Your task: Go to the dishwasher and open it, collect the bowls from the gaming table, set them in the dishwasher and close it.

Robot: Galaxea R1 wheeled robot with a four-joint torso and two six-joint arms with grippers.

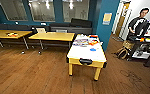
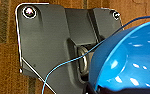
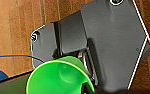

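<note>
A blue bowl [image 2: 131,57] looms large in the left wrist view, hanging over the wooden floor, and my left gripper [image 2: 96,88] is shut on its rim. My right gripper [image 3: 88,87] is shut on a smaller green bowl [image 3: 58,77], also above the floor. Ahead in the head view stands the gaming table [image 1: 83,53], with a white top, yellow legs and a black slot at its near end. Another blue bowl [image 1: 92,49] sits on its top towards the right. The dishwasher is out of view.
Colourful clutter [image 1: 84,40] covers the gaming table's far end. Two yellow-topped tables [image 1: 53,36] [image 1: 8,33] stand to the left behind it, and a blue pillar [image 1: 106,22] rises beside it. A person [image 1: 138,25] with a control rig stands at the far right. Open wooden floor [image 1: 36,72] lies in front.
</note>
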